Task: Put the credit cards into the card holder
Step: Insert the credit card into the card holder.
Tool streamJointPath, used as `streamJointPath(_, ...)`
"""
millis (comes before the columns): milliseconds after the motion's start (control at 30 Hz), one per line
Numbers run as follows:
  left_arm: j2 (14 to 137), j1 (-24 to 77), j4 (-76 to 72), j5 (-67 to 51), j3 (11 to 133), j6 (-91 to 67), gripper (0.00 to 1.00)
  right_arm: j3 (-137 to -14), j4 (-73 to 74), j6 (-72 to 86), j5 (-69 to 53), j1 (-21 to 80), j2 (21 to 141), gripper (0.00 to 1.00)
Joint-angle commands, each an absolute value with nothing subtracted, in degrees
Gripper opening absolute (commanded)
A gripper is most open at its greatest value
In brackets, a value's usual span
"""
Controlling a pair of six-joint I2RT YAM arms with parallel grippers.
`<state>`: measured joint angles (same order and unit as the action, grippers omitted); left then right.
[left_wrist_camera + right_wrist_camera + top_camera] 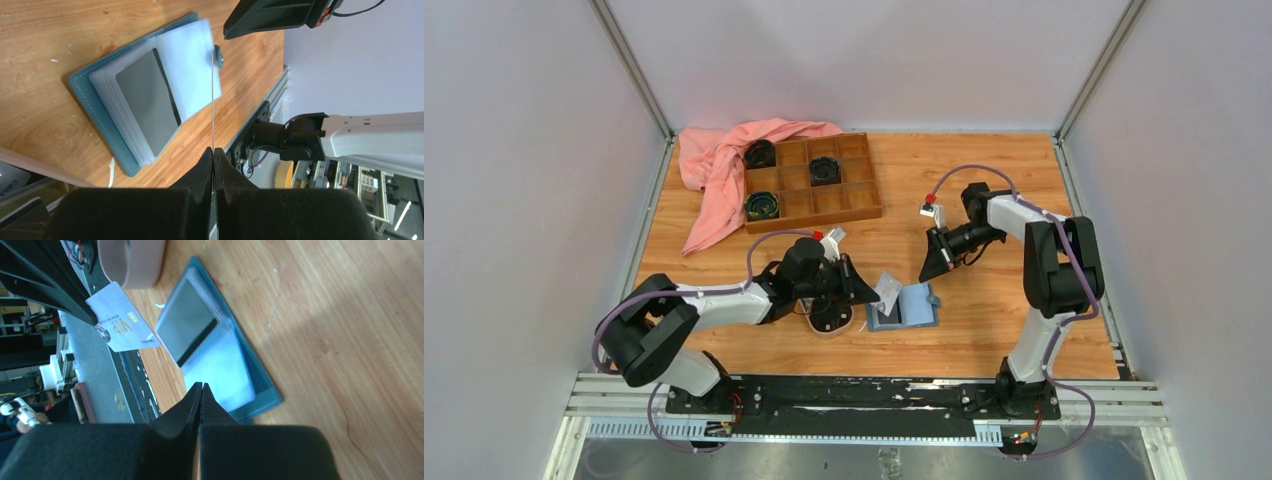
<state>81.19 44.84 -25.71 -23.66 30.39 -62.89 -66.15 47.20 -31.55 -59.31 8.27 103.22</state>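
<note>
The card holder (906,309) lies open on the wood, blue with pale clear sleeves (185,65). A dark credit card (147,100) sits in one of its sleeves (186,322). My left gripper (873,290) is shut on a pale grey-white credit card (122,322) printed "VIP". It holds the card by one end, over the left part of the holder and above the table. In the left wrist view that card (213,100) shows edge-on, rising from my shut jaws (213,152). My right gripper (930,270) hangs shut and empty just above the holder's far right side (201,386).
A pink oval dish (832,324) sits under my left gripper, left of the holder. At the back left stand a brown wooden compartment tray (812,180), with black round items in it, and a pink cloth (714,165). The table's near edge and metal rail (824,390) run close by.
</note>
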Motion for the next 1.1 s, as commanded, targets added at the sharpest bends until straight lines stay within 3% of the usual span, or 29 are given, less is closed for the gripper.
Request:
streamJointPath(0,86.1,46.3,-24.5,-24.9,33.0,-63.7,0.00,-68.9,54.1,-35.5,-54.6,8.5,107.3,0.00)
streamJointPath(1067,95.9,48.4,-24.5,-19.0,34.2,-65.2,0.00,-70.6,55.8,-36.3,-49.1,12.6,114.3,0.00)
